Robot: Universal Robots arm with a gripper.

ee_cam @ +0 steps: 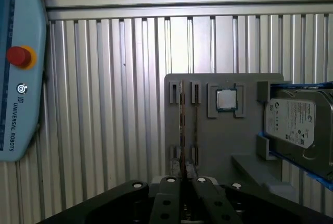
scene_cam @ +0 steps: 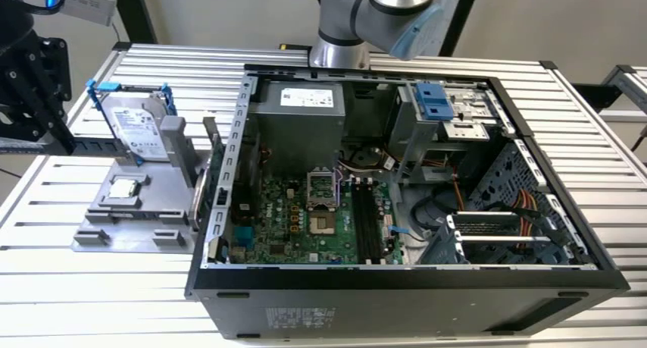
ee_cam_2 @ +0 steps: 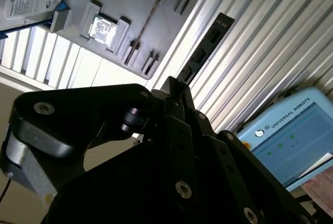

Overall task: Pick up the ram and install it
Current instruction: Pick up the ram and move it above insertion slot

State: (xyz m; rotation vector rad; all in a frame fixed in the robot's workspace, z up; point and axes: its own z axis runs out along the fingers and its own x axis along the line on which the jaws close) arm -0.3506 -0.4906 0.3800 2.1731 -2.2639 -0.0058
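The gripper (ee_cam: pixel 183 182) held the ram (ee_cam_2: pixel 205 49) pinched between nearly closed fingers, its long axis jutting from the fingertips along the ribs of the table (ee_cam: pixel 104 104), apparently above the slotted edge of the gray holder (ee_cam: pixel 223 135) and well apart from the motherboard slots (scene_cam: pixel 366 223).

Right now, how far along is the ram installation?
Done: the ram is clear of the gray holder, clamped near its middle in the gripper. In hand: it is held above the slatted table, near the holder. Left: the motherboard's long black slots look empty, so the ram is not yet seated.
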